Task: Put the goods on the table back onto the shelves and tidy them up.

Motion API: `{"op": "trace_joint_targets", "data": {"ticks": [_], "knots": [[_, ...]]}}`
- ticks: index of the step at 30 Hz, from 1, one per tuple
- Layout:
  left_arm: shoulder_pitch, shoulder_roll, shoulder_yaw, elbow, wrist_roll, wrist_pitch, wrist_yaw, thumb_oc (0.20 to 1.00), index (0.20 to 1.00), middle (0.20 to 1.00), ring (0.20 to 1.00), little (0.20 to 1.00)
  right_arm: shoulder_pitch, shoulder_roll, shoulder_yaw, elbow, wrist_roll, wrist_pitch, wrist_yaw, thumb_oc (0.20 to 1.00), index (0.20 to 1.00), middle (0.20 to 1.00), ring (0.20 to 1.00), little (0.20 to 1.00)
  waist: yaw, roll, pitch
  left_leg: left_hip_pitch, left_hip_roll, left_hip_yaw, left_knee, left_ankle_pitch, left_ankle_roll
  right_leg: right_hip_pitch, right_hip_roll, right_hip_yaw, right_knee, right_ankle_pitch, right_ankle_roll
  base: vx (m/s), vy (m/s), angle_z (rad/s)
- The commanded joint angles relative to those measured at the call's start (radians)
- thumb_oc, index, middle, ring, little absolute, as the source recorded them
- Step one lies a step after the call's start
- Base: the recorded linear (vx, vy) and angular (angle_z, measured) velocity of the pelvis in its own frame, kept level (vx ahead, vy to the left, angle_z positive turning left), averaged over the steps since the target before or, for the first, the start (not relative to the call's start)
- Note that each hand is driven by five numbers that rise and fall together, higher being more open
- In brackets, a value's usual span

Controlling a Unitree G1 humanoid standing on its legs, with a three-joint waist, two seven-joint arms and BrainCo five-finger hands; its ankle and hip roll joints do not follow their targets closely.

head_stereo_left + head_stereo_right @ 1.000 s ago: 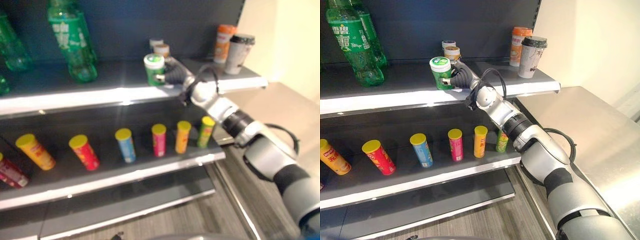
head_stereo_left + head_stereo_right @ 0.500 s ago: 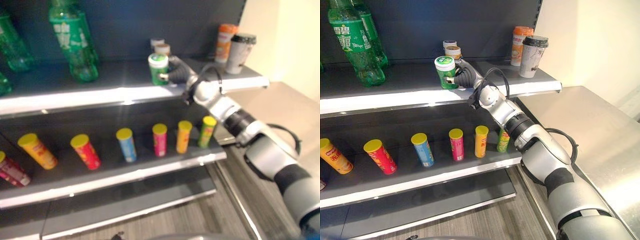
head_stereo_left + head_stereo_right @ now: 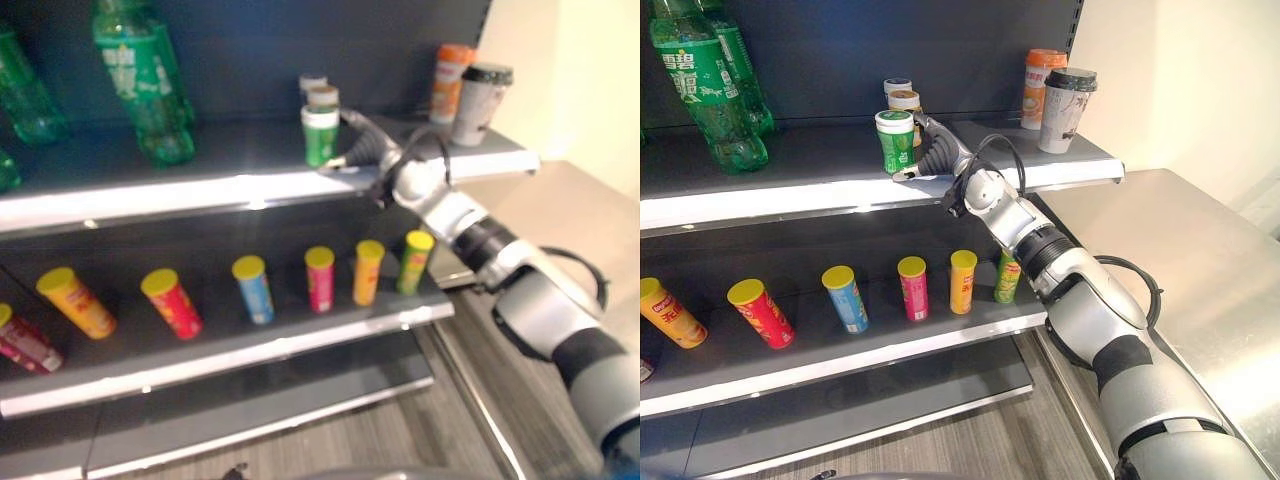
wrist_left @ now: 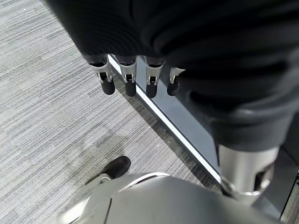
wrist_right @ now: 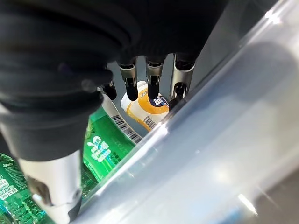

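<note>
Released green cup [image 3: 896, 142] now upright on shelf [image 3: 790, 185], right hand [image 3: 938, 158] loosened beside it

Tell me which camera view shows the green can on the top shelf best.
The right eye view: the green can stands whole and upright on the top shelf, beside the right robot hand. The left eye view shows it blurrier; the right wrist view shows part of its label.
</note>
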Motion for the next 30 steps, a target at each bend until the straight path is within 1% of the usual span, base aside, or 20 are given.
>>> {"op": "trace_joint_targets", "data": {"ticks": [1,10,21,30], "knots": [[-0.082,0.041,-0.015,0.067,-0.03,-0.016,0.001,1.0,1.0,1.0,1.0,1.0,-0.131,-0.041,-0.013,0.089,-0.037,-0.019,-0.018,1.0,1.0,1.0,1.0,1.0,0.008,-0.036,0.044,0.033,0.009,-0.026,0.002,-0.068,-0.026,0.098,-0.035,0.08,0.002,-0.089,0.052,0.0,0.0,0.0],[-0.079,0.04,0.001,0.07,-0.028,-0.009,0.006,1.0,1.0,1.0,1.0,1.0,-0.128,-0.052,-0.013,0.033,-0.063,-0.019,-0.026,1.0,1.0,1.0,1.0,1.0,0.001,-0.033,0.043,0.036,0.008,-0.022,0.002,-0.07,-0.026,0.1,-0.033,0.087,0.002,-0.09,0.052,0.0,0.0,0.0],[-0.085,0.036,-0.003,0.064,-0.025,-0.004,0.011,1.0,1.0,1.0,1.0,1.0,-0.126,-0.005,-0.001,-0.01,-0.135,-0.011,-0.029,1.0,1.0,1.0,1.0,1.0,-0.005,-0.029,0.044,0.041,0.007,-0.015,0.002,-0.076,-0.023,0.1,-0.033,0.094,0.002,-0.092,0.051,0.0,0.005,-0.01],[-0.089,0.039,0.001,0.062,-0.029,-0.005,0.017,1.0,1.0,1.0,1.0,1.0,-0.125,0.009,-0.003,0.001,-0.159,-0.006,-0.032,1.0,1.0,1.0,1.0,1.0,-0.002,-0.03,0.044,0.041,0.005,-0.018,0.002,-0.078,-0.021,0.1,-0.036,0.093,0.002,-0.089,0.051,0.0,0.008,-0.03]]}}
